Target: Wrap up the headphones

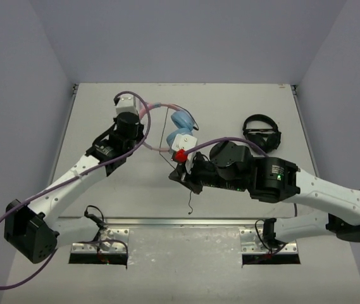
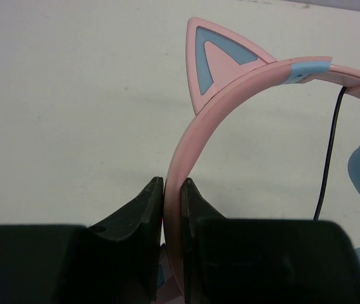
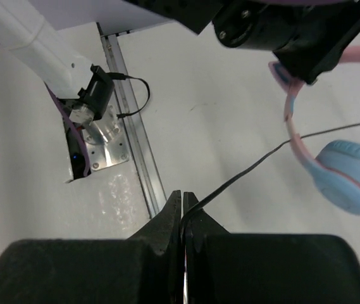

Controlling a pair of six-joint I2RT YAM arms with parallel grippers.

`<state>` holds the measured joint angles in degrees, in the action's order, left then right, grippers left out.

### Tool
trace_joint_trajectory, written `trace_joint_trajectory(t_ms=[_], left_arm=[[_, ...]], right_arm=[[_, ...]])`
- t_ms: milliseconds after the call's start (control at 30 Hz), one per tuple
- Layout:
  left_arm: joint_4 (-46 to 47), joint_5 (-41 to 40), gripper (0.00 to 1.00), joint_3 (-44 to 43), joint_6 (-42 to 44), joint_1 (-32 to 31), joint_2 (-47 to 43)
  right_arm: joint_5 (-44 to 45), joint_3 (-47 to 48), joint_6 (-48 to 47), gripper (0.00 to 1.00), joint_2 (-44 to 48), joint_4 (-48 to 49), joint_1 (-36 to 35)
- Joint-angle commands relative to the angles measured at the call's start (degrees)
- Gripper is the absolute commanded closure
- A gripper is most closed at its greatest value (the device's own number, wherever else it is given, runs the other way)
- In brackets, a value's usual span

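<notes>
Top external view is showing the headphones [image 1: 181, 120] in the upper middle of the frame, over the table [image 1: 123, 202], with the smaller black headphones [image 1: 262, 133] sitting well apart at the upper right. The left gripper [image 1: 140, 120] is reaching in from the left side and the right gripper [image 1: 178, 172] is working just below the blue earcup [image 1: 183, 119].

Left wrist view is showing the left gripper's fingers [image 2: 148, 209] pinching the pink headband [image 2: 230, 85] between them, closed down to the width of the band, with a cat ear [image 2: 221, 57] standing up at upper centre.

Right wrist view is showing the right gripper's jaws almost fully together, nipping the thin black cable [image 3: 249, 171], which is running up and right toward the earcup at the right edge. In the top view its free end is trailing toward the lower centre.
</notes>
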<state>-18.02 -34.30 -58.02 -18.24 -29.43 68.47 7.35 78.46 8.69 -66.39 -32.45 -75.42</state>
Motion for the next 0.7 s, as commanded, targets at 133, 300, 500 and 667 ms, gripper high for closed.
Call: trace_joint_trajectory(t_ms=[133, 300, 500, 667], left_arm=[[21.8, 19.4, 1.00, 7.1, 11.3, -6.6, -9.9], [13.0, 19.7, 1.00, 4.8, 17.9, -15.3, -10.3], [6.1, 24.9, 1.00, 5.4, 22.1, -15.5, -12.9], [5.5, 30.0, 1.00, 8.8, 21.4, -16.2, -17.7]], right_arm=[[10.1, 10.9, -15.0, 0.99, -5.0, -9.2, 0.2], [16.0, 15.1, -18.1, 0.99, -7.0, -11.8, 7.2], [17.9, 15.9, -20.9, 0.99, -5.8, -10.5, 15.9], [19.3, 15.2, -22.0, 0.99, -5.3, -8.2, 21.8]])
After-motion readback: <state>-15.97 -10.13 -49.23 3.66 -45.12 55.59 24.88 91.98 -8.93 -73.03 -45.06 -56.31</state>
